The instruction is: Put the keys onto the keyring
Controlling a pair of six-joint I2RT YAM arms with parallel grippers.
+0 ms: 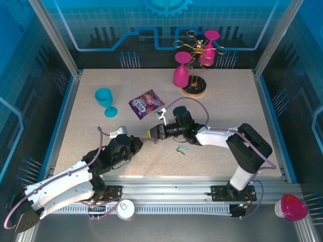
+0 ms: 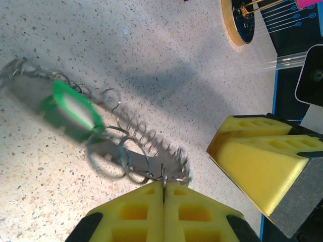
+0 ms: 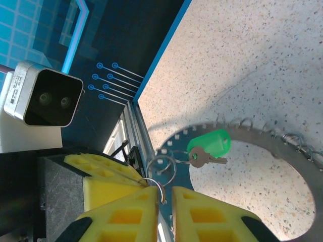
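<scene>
Top external view: left gripper (image 2: 164, 187) and right gripper (image 3: 166, 195) meet over the near middle of the speckled beige table (image 1: 227, 101), with the large dark metal keyring (image 3: 267, 137) between them.

Left gripper has its yellow foam pads pressed fully together, pinching one of the small wire loops that fringe the keyring's rim. Right gripper faces it from the right, its pads a narrow gap apart with a wire loop at that gap; whether that loop is gripped cannot be told. The small key with the bright green head (image 3: 209, 143) hangs from a loop at the keyring's rim. The small key with the pale grey-green head (image 1: 182, 149) lies flat on the table, right of the keyring, just near of the right arm.
</scene>
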